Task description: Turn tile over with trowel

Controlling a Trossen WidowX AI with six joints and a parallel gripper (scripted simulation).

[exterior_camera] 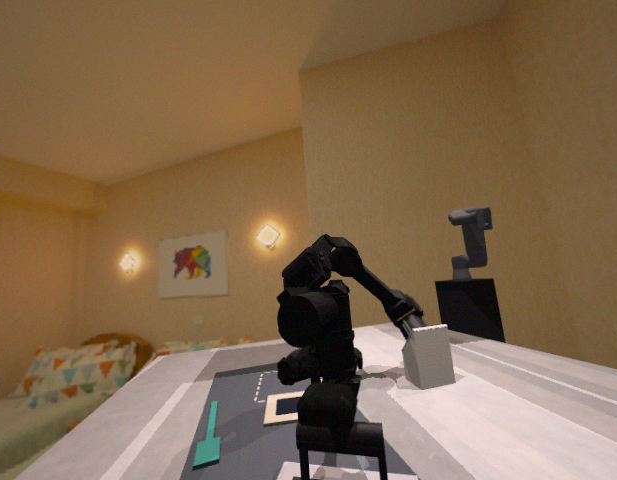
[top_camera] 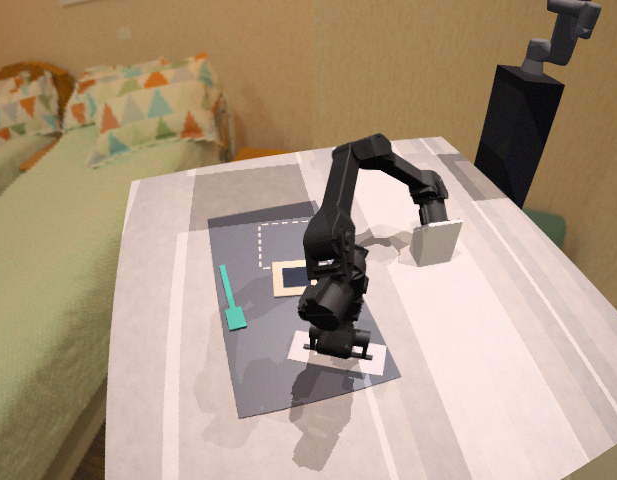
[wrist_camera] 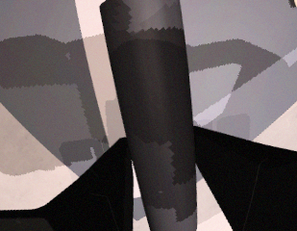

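Note:
The trowel [top_camera: 375,360] [exterior_camera: 370,435] [wrist_camera: 150,87] has a dark round handle on two posts above a pale rectangular blade, low over the mat's near right part. I cannot tell whether the blade touches the mat. My gripper [top_camera: 336,342] [wrist_camera: 159,141] is shut on the handle from above, one finger on each side in the wrist view. The cream tile [top_camera: 277,281] [exterior_camera: 270,412] lies flat with its dark square mark up, mostly on the near side of the dashed outline [top_camera: 259,246] [exterior_camera: 258,388]. My arm hides the right parts of tile and outline.
A teal flat tool [top_camera: 236,317] [exterior_camera: 207,451] with a thin handle lies on the left of the grey mat [top_camera: 267,382] [exterior_camera: 246,454]. A grey block [top_camera: 436,245] [exterior_camera: 433,359] stands on the table right of the mat, under the raised rear part of the arm.

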